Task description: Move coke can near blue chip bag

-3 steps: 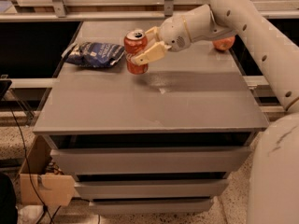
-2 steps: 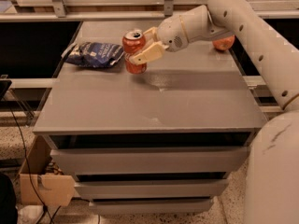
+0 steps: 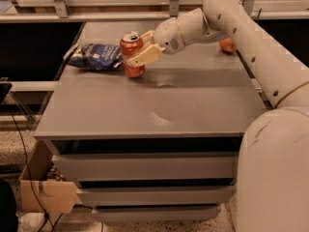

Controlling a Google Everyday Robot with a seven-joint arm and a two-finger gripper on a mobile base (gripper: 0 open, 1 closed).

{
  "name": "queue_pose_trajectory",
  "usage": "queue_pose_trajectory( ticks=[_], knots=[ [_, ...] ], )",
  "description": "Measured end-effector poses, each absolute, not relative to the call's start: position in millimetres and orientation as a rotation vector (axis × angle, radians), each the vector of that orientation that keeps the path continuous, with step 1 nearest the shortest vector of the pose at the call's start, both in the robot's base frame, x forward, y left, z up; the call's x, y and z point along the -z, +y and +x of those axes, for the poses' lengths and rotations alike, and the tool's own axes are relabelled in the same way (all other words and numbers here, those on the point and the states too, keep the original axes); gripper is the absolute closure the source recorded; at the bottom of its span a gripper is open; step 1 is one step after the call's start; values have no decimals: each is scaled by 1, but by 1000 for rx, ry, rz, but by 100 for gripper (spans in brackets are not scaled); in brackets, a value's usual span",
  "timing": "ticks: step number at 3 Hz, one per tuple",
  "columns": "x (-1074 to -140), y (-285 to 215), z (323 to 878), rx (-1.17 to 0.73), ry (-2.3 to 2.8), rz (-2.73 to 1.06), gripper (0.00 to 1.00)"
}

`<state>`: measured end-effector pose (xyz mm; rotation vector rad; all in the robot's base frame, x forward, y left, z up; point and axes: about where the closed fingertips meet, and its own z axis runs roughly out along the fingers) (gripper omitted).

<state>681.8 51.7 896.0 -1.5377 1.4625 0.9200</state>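
Note:
The coke can (image 3: 132, 54) is a small red can with a silver top, upright on the grey table (image 3: 154, 105) at its back left. The blue chip bag (image 3: 95, 56) lies flat just to the can's left, nearly touching it. My gripper (image 3: 139, 47) reaches in from the right and is shut on the can, one cream finger across its front and the other behind it.
A round orange-red fruit (image 3: 228, 45) sits at the table's back right, partly hidden by my arm. A metal rail (image 3: 96, 3) runs behind the table. A cardboard box (image 3: 46, 190) stands on the floor at the lower left.
The gripper and the can have shifted slightly left, closer to the chip bag. The bag has not moved.

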Motion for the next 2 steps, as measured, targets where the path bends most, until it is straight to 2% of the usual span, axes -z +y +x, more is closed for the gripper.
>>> queue_pose_trajectory(
  ticks=[1,2],
  knots=[
    [-895,58,687,-926,1464,-1534,100],
    [-895,64,691,-939,1466,-1532,83]
  ],
)
